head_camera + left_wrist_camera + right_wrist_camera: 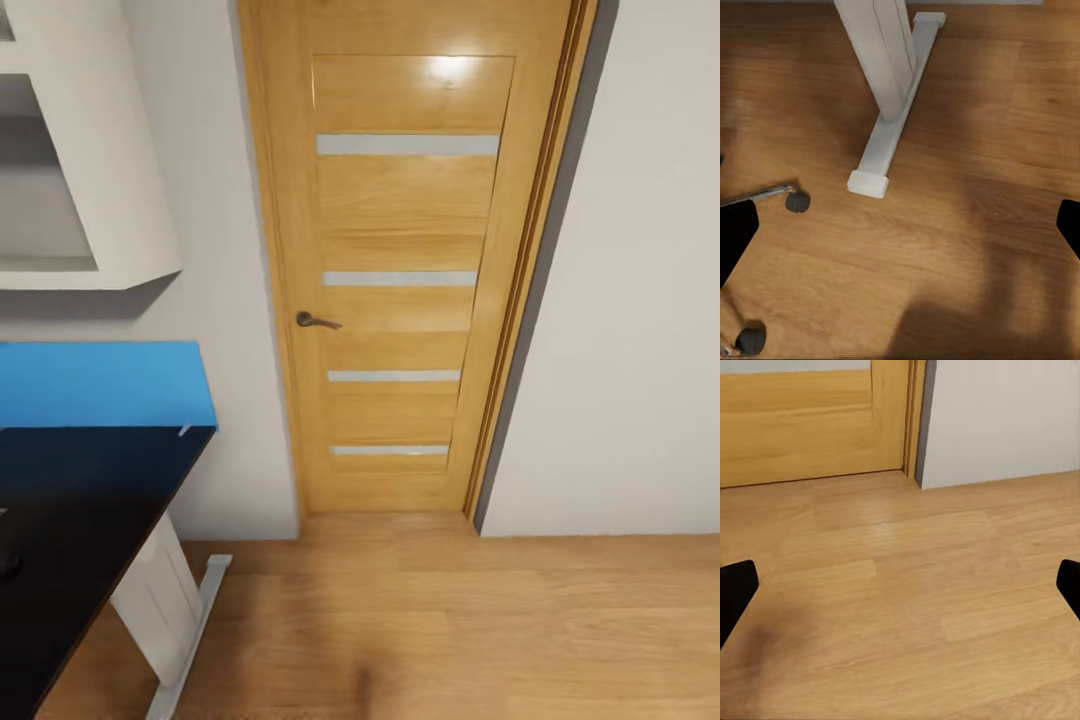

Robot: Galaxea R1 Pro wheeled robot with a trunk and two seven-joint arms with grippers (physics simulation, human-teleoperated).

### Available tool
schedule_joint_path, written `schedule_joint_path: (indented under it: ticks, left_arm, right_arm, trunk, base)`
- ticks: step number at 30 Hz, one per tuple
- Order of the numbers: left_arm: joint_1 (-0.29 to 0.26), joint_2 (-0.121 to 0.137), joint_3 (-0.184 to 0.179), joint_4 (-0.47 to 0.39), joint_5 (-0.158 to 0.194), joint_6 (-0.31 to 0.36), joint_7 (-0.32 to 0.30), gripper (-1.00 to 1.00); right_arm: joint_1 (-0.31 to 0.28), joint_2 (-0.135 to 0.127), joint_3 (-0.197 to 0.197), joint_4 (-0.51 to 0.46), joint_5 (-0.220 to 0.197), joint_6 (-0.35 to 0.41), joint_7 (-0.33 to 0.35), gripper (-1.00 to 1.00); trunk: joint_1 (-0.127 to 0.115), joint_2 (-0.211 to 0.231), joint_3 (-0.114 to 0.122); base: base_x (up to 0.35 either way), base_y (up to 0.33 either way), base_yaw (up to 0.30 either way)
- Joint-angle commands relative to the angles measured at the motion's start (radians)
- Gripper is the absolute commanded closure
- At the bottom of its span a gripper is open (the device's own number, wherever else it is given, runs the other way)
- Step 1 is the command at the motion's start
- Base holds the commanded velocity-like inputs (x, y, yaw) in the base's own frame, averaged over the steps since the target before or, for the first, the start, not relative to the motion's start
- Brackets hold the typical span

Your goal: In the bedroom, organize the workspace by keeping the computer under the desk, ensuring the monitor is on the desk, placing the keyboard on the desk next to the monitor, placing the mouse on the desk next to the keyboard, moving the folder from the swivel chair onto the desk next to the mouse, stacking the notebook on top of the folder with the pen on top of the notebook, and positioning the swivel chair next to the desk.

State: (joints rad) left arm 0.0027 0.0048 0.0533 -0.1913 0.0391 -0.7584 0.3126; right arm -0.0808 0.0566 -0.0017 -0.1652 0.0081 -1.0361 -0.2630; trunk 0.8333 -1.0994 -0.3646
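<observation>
The black top of the desk (70, 540) fills the lower left corner of the head view, on a white leg (160, 600). That same white leg and its foot (886, 112) stand on the wood floor in the left wrist view. Beside them are a chrome leg and a black castor (796, 200) of the swivel chair, with a second castor (750, 337) nearby. My left gripper (900, 232) hangs open over bare floor. My right gripper (900, 592) is open too, above floor near the door. The mouse and a corner of the keyboard just show on the desk at the head view's left edge; folder, notebook, pen, monitor and computer are out of view.
A closed wooden door (405, 270) with a lever handle (315, 321) stands straight ahead, and grey wall (630, 330) lies to its right. A blue wall panel (100, 385) runs behind the desk, under a white wall shelf (90, 150). Wood floor (450, 630) stretches in front of the door.
</observation>
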Motion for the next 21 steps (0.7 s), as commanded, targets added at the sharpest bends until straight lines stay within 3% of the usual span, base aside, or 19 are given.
schedule_joint_path:
  ticks: [1, 13, 21]
  left_arm:
    - [0.000, 0.000, 0.002, -0.002, 0.004, -0.002, -0.003, -1.00]
    - [0.000, 0.000, 0.003, -0.001, 0.005, -0.003, -0.003, -1.00]
    - [0.000, 0.000, 0.005, -0.001, 0.005, 0.003, -0.003, -1.00]
  right_arm:
    - [-0.001, 0.000, 0.000, 0.000, 0.001, -0.002, -0.002, -1.00]
    - [-0.001, 0.000, 0.000, 0.001, 0.001, -0.002, -0.002, -1.00]
    - [-0.001, 0.001, 0.000, 0.001, 0.001, -0.002, -0.002, -1.00]
  trunk:
    - [0.000, -0.001, -0.001]
    - [0.000, -0.001, -0.001]
    - [0.000, -0.001, -0.001]
  base:
    - [-0.004, -0.004, 0.285]
    - [-0.001, -0.001, 0.286]
    - [0.000, -0.222, 0.285]
